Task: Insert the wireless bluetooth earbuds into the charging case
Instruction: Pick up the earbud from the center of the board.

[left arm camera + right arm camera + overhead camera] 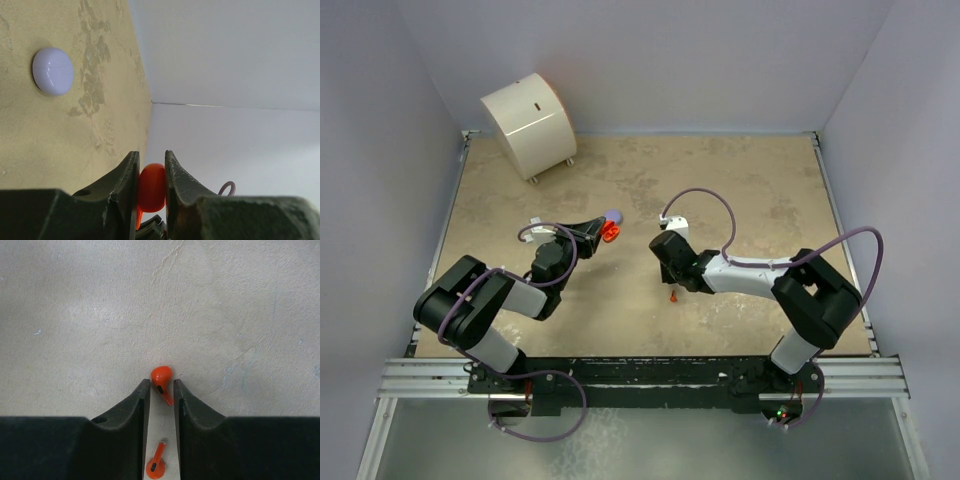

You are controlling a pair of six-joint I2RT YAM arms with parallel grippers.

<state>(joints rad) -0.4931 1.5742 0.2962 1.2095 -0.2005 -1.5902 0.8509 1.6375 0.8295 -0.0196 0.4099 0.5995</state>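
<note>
My left gripper (151,156) is shut on a round red-orange charging case (151,187) and holds it off the table; both also show in the top view, the gripper (604,230) and the case (610,233). A lilac round case (52,71) lies closed on the table just beyond it (614,215). My right gripper (161,385) is down at the table, jaws narrowly open and astride a red-orange earbud (162,380) at its fingertips. A second red-orange earbud (157,464) lies nearer the table's front edge, seen through the gap between the fingers. The lilac earbuds are out of view.
A large cream cylinder (528,122) stands at the back left corner. Pale walls enclose the beige tabletop (750,190) on three sides. The right arm's lilac cable (705,200) loops above its wrist.
</note>
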